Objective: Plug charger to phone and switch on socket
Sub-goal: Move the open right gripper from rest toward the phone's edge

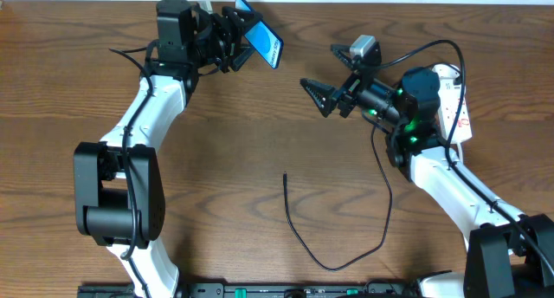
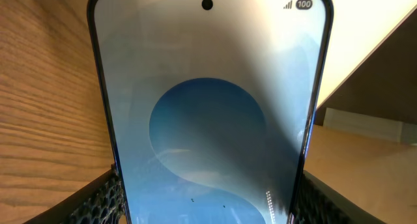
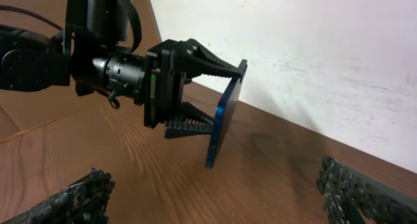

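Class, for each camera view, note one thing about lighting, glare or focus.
Left wrist: a soft diagonal shadow and sheen cross the phone screen. Right wrist: the right gripper fingers at the bottom corners look soft. Overhead: even light, sharp wood grain on the table.

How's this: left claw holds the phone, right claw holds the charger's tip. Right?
No. The right claw is open and empty; overhead shows the charger lying loose on the table. The left claw does hold the phone.
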You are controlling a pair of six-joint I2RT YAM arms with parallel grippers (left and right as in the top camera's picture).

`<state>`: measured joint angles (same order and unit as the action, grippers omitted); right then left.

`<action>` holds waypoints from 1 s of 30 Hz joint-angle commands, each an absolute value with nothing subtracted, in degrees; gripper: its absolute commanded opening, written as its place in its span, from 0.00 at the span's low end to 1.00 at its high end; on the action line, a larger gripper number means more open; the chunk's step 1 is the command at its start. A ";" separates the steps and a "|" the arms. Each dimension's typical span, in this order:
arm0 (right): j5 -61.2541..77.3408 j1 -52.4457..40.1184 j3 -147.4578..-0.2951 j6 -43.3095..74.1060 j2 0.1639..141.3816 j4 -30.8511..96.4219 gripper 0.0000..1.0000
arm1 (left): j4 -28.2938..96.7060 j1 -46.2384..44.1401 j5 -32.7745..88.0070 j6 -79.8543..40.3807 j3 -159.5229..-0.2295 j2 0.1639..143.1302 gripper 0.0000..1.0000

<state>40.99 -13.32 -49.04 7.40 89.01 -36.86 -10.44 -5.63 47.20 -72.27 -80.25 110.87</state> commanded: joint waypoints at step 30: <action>63.42 -8.14 -57.80 6.13 117.25 -54.04 0.99 | -11.05 -5.45 46.39 -74.28 -81.12 108.44 0.07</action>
<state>65.49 -7.11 -57.17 7.18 117.05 -53.30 -10.48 -5.63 46.13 -73.73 -80.25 110.87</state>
